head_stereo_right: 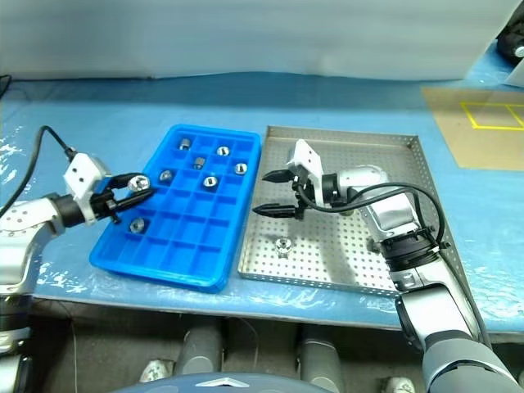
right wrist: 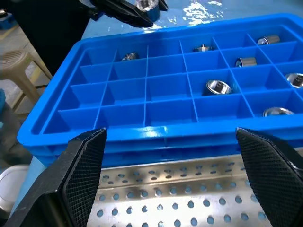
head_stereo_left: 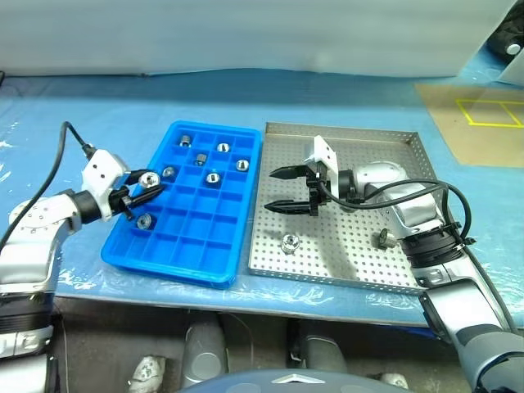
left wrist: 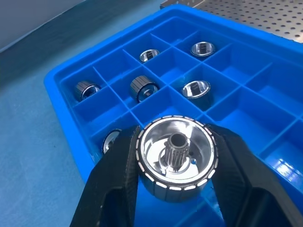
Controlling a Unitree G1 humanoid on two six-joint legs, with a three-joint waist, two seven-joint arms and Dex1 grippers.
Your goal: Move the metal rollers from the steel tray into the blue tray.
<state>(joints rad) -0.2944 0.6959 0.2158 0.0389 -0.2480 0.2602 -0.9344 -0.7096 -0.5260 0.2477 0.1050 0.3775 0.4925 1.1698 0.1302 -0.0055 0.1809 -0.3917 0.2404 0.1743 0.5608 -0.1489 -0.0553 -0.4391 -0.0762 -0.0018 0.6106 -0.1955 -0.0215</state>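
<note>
My left claw (head_stereo_left: 146, 189) is clamped on a shiny silver metal roller (head_stereo_left: 149, 178), its hollow end facing my wrist, held over the left edge of the bright blue plastic compartment tray (head_stereo_left: 214, 260). Six more rollers, as far as I can make out, lie in compartments toward its far left corner. My right claw (head_stereo_left: 280, 190) hangs with fingers wide apart, holding nothing, over the left edge of the grey perforated steel tray (head_stereo_left: 352, 133), where one roller (head_stereo_left: 290, 242) rests near the front left corner.
</note>
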